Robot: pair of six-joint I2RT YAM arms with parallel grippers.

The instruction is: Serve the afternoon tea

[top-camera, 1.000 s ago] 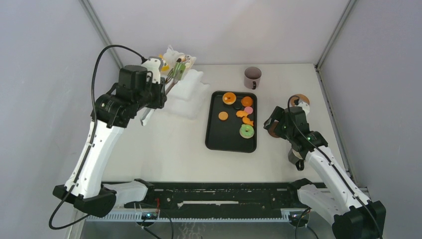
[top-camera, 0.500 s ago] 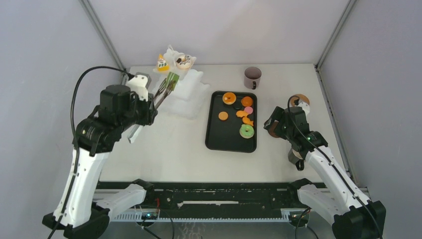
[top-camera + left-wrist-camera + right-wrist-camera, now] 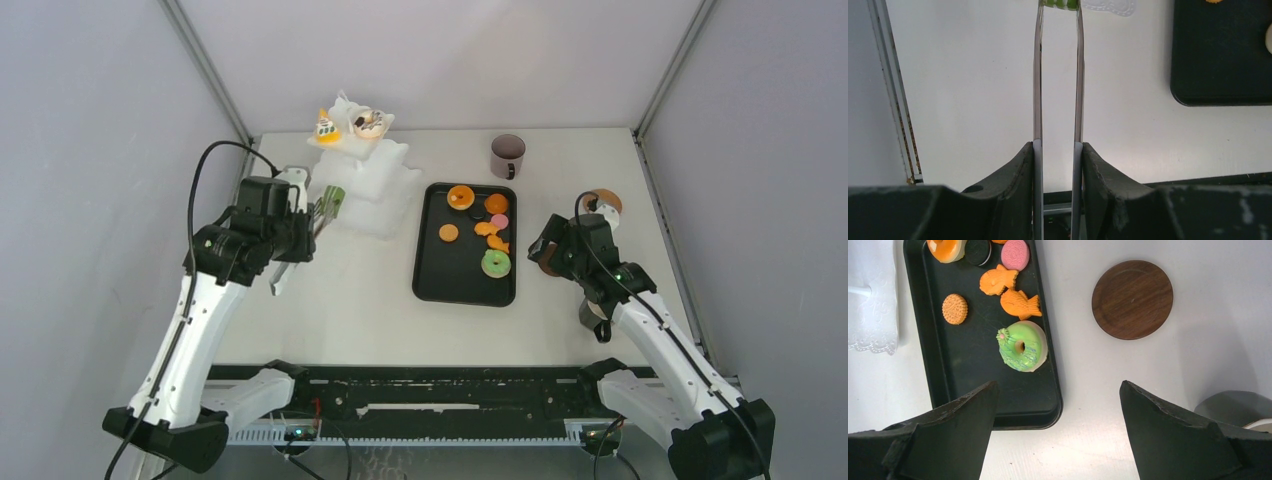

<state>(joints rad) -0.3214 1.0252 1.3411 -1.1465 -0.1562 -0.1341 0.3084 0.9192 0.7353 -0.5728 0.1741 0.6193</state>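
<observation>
My left gripper [image 3: 300, 222] [image 3: 1057, 147] is shut on metal tongs [image 3: 1038, 75]. The tongs' tips pinch a green pastry [image 3: 334, 197] [image 3: 1059, 3] beside the lower tier of the white stand [image 3: 372, 185]. Its top tier holds a yellow cake [image 3: 325, 128] and a doughnut [image 3: 366, 122]. The black tray [image 3: 450, 275] [image 3: 973, 370] carries a green doughnut [image 3: 495, 264] [image 3: 1021, 346], an orange doughnut [image 3: 461, 196], a pink cookie [image 3: 1015, 254], a biscuit [image 3: 955, 308] and fish-shaped cakes [image 3: 1019, 304]. My right gripper [image 3: 550, 255] [image 3: 1058, 385] is open and empty, right of the tray. One dark mug [image 3: 507, 155] stands at the back.
A round wooden coaster [image 3: 1132, 299] lies right of the tray, and another [image 3: 604, 200] sits further back. A grey mug [image 3: 592, 316] [image 3: 1238, 407] stands close beside my right arm. The enclosure walls close in left and right.
My left gripper has drawn back from the stand's top tier toward the near left, carrying the tongs and green pastry down beside the lower tier. The right arm has hardly moved.
</observation>
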